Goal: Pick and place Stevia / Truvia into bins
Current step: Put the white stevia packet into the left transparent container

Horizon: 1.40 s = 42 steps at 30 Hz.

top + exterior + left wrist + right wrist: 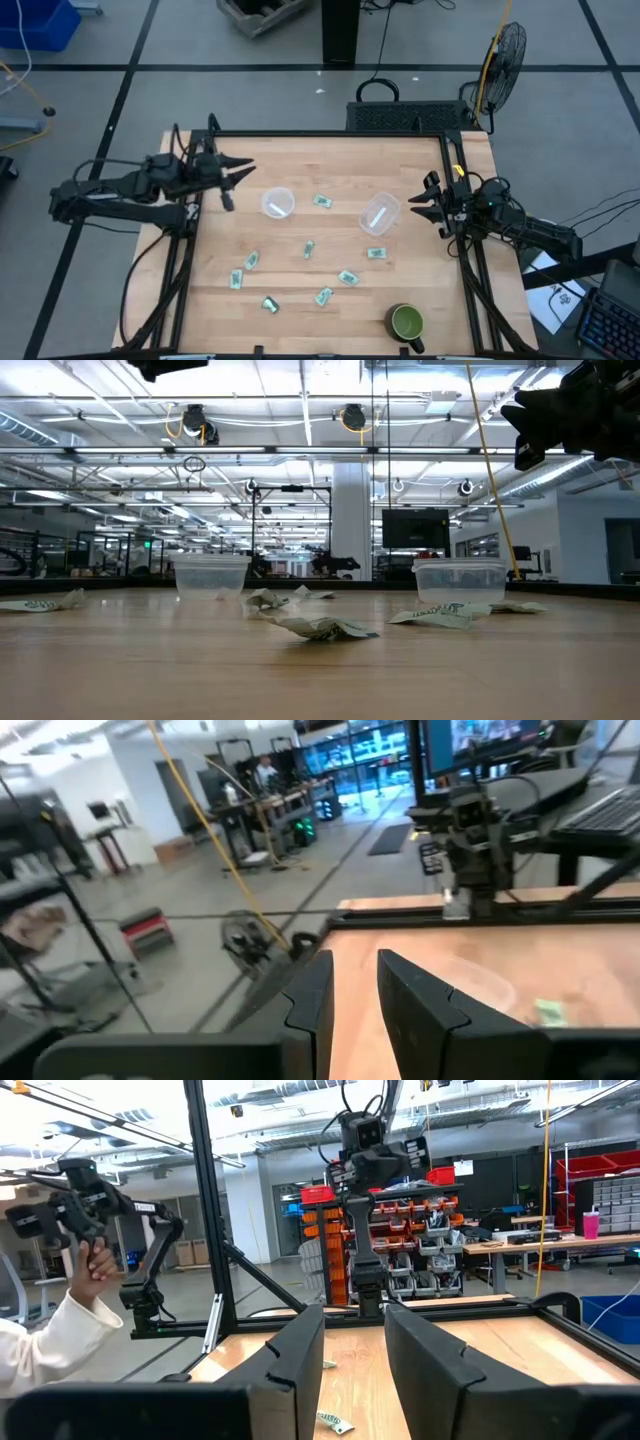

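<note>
Scene: A wooden desk (300, 300) is seen from above, with two dark arms held at its left and right edges.

Left gripper (238, 172): It is held above the desk's left edge, toward the far corner; its fingers (420, 1005) are seen slightly parted with nothing between them.

Right gripper (422, 205): It is poised at the right edge of the desk; its fingers (425, 1355) are likewise set a little apart and are empty.

Packets: The green-and-white Stevia / Truvia packets (347, 278) are scattered flat across the middle and near half of the desk (none is seen in a gripper's hold).

Bins: Two clear cups stand in the far half of the desk, the left bin (278, 203) nearer the left arm and the right bin (379, 214) nearer the right arm; a pale strip is seen inside each, though what it is cannot be told.

Bystander: A green mug (407, 322) is stood near the near right corner, and a person's sleeve and hand (90, 1265) are seen beyond the desk.

Risk: The packets are judged thin and light, so one may be pushed along the wood or pinched by a corner and dropped short of a bin; the light cups may also be tipped if clipped by a descending finger.
</note>
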Tool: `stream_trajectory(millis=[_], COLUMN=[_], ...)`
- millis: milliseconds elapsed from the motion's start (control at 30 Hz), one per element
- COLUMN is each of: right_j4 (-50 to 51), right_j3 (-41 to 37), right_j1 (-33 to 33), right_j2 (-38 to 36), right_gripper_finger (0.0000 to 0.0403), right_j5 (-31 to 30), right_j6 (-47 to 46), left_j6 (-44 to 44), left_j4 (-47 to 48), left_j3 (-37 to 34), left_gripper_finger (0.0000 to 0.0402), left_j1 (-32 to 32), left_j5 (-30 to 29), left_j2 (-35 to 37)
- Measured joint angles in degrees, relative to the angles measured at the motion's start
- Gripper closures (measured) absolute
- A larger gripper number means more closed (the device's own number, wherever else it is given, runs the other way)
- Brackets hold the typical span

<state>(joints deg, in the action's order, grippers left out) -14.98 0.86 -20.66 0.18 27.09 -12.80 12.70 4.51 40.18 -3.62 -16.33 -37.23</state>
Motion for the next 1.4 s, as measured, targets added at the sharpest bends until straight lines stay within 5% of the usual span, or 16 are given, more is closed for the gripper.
stream_trajectory(millis=[333,500,633,1400], right_j4=[0.00,0.00,0.00,0.00], right_j3=[0.00,0.00,0.00,0.00], right_j1=[0.01,0.01,0.01,0.02], right_j2=[0.00,-0.01,-0.02,0.00], right_gripper_finger=[0.0300,0.0300,0.0300,0.0300], right_j5=[0.00,0.00,0.00,0.00], right_j6=[-0.01,-0.02,-0.01,-0.02], left_j6=[6.12,-5.68,-9.93,-14.31], left_j4=[-7.67,-2.80,6.65,11.94], left_j3=[0.00,4.12,8.90,11.15], left_gripper_finger=[0.0314,0.0314,0.0314,0.0314], left_j1=[-0.28,-2.94,-5.29,-8.37], left_j5=[-0.68,-9.32,-10.28,0.39], left_j2=[-6.68,-8.03,-10.04,-17.92])
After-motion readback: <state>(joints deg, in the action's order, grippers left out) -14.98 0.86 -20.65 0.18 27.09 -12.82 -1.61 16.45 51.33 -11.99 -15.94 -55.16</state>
